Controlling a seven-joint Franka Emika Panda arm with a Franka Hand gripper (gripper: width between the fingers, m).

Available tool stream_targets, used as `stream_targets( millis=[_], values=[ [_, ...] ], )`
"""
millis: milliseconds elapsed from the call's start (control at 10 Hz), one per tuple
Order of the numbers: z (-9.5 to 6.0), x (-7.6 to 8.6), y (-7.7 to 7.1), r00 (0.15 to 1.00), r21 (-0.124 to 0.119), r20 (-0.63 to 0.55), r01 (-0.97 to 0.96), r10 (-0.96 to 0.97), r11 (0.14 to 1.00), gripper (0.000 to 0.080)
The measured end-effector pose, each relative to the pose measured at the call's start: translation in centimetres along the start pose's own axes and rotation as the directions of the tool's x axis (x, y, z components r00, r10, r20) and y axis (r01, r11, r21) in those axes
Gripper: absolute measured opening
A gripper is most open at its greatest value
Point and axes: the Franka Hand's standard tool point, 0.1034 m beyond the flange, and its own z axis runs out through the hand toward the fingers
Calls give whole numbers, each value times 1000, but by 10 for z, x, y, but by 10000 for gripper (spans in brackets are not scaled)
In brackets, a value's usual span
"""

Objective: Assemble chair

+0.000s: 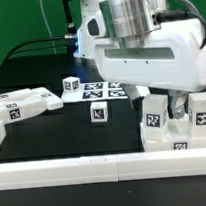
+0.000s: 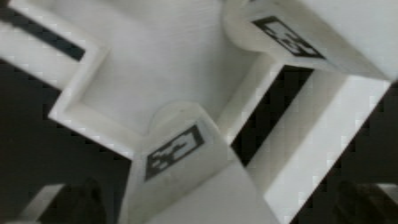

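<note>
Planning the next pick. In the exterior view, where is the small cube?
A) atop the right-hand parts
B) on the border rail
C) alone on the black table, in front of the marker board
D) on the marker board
C: the small cube stands by itself on the black table, nearer the camera than the marker board.

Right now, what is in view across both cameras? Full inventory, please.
marker board: one, white, centre back.
loose chair parts: several, white, tagged, exterior view's left.
small block: one, white, tagged, left of the marker board.
small cube: one, white, tagged, mid-table.
standing chair parts: one cluster, white, exterior view's right.
border rail: one, white, near edge.
table: one, black.
arm: one, white, upper right.
gripper: one, dark, at the standing parts; jaws unclear.
</note>
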Motion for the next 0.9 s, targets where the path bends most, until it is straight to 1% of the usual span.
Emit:
stream_targets(
  millis=[100, 200, 300, 400, 500, 600, 700, 900],
  values=[
    [0, 0, 0, 999, 0, 0, 35, -35, 999, 649],
    [0, 0, 0, 997, 0, 0, 82, -82, 997, 625],
    [0, 1, 1, 994, 0, 0, 111, -111, 994, 494],
    [0, 1, 1, 997, 0, 0, 79, -79, 997, 494],
    [0, 1, 1, 997, -1, 0, 80, -80, 997, 290],
    [0, 2, 1, 998, 0, 0, 64, -64, 998, 290],
    [0, 2, 2, 999, 0, 0, -40, 40, 999, 286],
    [1, 2, 2, 983, -1, 0, -185, 185, 983, 286]
  ],
)
